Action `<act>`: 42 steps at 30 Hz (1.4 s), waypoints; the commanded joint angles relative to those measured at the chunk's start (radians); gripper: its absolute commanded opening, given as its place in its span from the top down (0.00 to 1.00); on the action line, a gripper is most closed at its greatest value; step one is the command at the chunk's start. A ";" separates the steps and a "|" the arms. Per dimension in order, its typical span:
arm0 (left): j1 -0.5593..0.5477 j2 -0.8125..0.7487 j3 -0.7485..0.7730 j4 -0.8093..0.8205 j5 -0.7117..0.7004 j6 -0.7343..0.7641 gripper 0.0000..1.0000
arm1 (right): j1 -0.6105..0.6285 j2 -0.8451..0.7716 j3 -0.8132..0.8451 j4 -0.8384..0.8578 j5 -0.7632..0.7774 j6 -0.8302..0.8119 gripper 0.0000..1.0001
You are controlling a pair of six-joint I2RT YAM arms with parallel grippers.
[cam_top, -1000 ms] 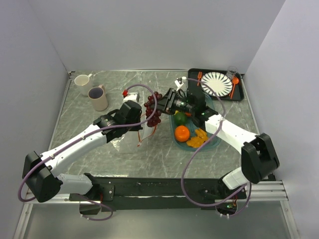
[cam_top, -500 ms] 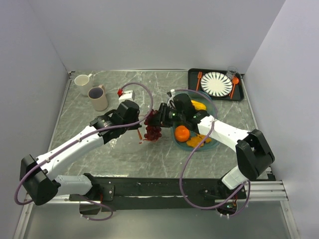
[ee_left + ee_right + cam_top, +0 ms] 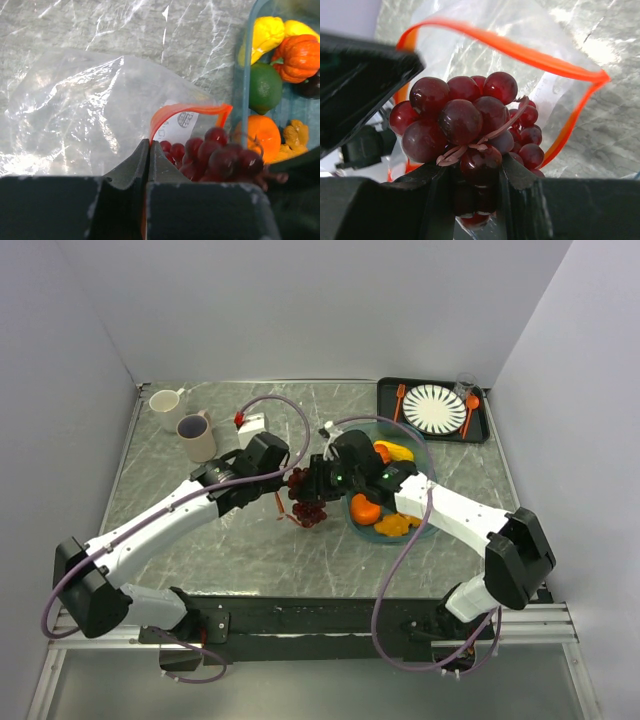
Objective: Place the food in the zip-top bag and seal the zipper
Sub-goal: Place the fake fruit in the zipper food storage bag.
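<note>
The clear zip-top bag (image 3: 75, 115) lies on the table, its orange-red zipper (image 3: 187, 109) pulled into an open loop. My left gripper (image 3: 148, 145) is shut on the zipper's near edge and holds the mouth up. My right gripper (image 3: 472, 170) is shut on the dark red grape bunch (image 3: 460, 120), which hangs in the bag's mouth inside the zipper (image 3: 520, 50) loop. From above, the two grippers (image 3: 282, 485) (image 3: 308, 490) meet over the grapes (image 3: 308, 505). More food sits in the teal tray (image 3: 241, 75): yellow piece (image 3: 267, 32), green one (image 3: 265, 87), orange (image 3: 260, 135).
Two mugs (image 3: 168, 405) (image 3: 197, 437) stand at the back left. A black tray at the back right holds a striped plate (image 3: 435, 408), an orange fork (image 3: 400, 397) and spoon (image 3: 470, 410). The teal tray (image 3: 430, 515) lies right of the bag.
My right gripper has carried the grape bunch down from beside the teal tray into the bag's mouth. The left gripper has shifted slightly toward the back with the zipper edge.
</note>
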 commanded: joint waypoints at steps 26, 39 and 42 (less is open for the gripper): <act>0.006 -0.088 -0.043 0.099 0.091 0.015 0.99 | 0.102 0.210 0.373 -0.236 0.176 -0.089 0.67; 0.006 -0.148 -0.131 0.116 0.114 -0.050 0.99 | 0.028 0.187 0.370 -0.138 0.162 0.022 0.30; 0.008 -0.139 -0.131 0.128 0.116 -0.050 0.99 | 0.000 0.163 0.335 -0.081 0.061 0.012 0.27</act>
